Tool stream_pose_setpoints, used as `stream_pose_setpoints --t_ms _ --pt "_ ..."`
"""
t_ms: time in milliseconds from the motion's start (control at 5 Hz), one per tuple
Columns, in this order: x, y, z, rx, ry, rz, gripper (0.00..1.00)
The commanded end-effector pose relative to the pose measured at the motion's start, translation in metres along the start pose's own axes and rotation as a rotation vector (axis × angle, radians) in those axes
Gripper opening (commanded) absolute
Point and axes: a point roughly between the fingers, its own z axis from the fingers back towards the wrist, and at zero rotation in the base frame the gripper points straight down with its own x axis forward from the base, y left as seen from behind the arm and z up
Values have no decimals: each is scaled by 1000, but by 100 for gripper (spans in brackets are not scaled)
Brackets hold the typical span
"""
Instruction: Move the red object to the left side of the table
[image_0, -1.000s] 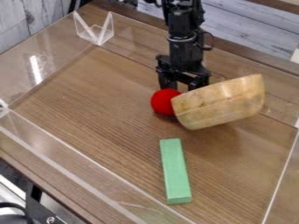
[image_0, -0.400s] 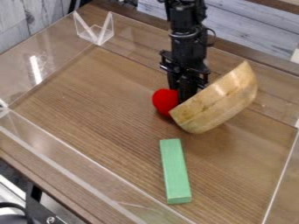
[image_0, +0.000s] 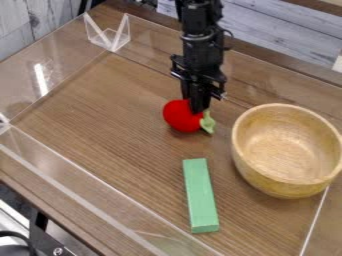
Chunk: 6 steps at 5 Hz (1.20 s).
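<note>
The gripper (image_0: 201, 100) points straight down with its jaws pinched together, and its tip is right at the top right edge of the red object (image_0: 182, 115), so it looks like it is holding the little fruit there. The red object sits near the middle of the surface (image_0: 94, 120), between the gripper and the open left side, with the wooden bowl (image_0: 287, 148) off to its right and the green block (image_0: 199, 195) in front, so the way left looks free

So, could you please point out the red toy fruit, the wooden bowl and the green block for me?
red toy fruit (image_0: 179, 114), camera view, on its round red body.
wooden bowl (image_0: 249, 165), camera view, on its near-left rim.
green block (image_0: 199, 194), camera view, on the middle of its top face.
</note>
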Motion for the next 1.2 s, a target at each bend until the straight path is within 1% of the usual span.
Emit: stream_pose_setpoints --t_ms 0,200,400,800,1000 --pt "-2 3 36 43 -79 5 0" --pt "-7 10 42 56 -97 73 0" --pt "-10 13 41 65 -106 122 0" --pt "-13 8 55 80 -112 126 0" --pt "-3 3 64 87 -115 109 0"
